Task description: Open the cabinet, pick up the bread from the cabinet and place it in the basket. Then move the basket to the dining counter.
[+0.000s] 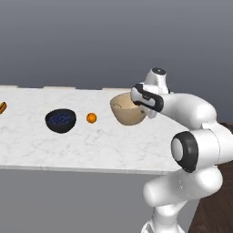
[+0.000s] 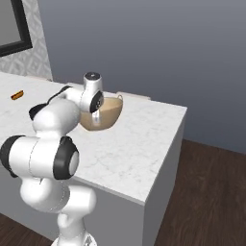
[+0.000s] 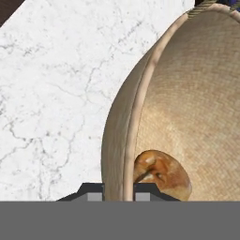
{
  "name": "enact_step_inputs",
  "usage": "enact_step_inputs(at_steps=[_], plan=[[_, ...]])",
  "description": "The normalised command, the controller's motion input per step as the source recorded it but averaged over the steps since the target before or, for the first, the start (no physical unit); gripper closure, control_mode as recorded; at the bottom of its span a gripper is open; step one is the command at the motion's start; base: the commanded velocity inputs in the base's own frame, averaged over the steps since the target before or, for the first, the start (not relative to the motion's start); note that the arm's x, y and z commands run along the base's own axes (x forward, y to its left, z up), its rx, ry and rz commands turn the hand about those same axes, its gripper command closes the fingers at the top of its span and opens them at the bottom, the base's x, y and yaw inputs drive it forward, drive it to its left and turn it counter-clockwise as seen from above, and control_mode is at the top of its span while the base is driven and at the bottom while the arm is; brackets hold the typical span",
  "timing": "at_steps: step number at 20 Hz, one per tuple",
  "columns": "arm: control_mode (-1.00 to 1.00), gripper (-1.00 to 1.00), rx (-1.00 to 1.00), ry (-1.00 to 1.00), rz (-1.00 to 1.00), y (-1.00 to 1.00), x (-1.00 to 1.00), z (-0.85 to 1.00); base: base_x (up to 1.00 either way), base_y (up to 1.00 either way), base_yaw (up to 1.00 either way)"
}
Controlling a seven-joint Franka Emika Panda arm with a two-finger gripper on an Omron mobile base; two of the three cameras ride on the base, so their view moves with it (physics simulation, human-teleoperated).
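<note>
The basket (image 1: 125,111) (image 2: 108,113) (image 3: 197,93) is a round tan bowl held tilted over the dining counter (image 1: 91,145) (image 2: 139,149) (image 3: 56,93), near its right end. My gripper (image 1: 143,107) (image 2: 97,117) (image 3: 124,193) is shut on the basket's rim, one finger inside and one outside. The bread (image 3: 161,172), a small brown roll, lies inside the basket against the wall close to my fingers. I cannot tell whether the basket's bottom touches the marble.
Left of the basket on the counter lie a small orange fruit (image 1: 91,118) and a dark blue-black bowl (image 1: 60,120). A small orange-brown item (image 1: 2,108) (image 2: 17,95) lies at the far left. The counter ends at a corner (image 2: 182,113) above dark wood floor (image 2: 211,192).
</note>
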Motion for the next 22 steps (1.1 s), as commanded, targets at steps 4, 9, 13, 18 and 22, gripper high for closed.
enact_step_inputs(at_steps=[4, 9, 13, 18, 22], plan=[[-1.00, 1.00, 0.06, -0.11, 0.19, -0.17, 0.18, -0.47, 0.00, 0.00, 0.00], [-1.00, 1.00, 0.05, -0.08, 0.17, -0.04, 0.25, -0.47, 0.00, 0.00, 0.00], [-1.00, 1.00, 0.04, -0.01, 0.15, -0.01, 0.56, -0.44, 0.00, 0.00, 0.00], [-1.00, 1.00, 0.02, 0.00, 0.10, 0.00, 0.69, -0.28, 0.00, 0.00, 0.00], [-1.00, 1.00, 0.01, 0.00, 0.07, 0.00, 0.27, -0.35, 0.00, 0.00, 0.00]])
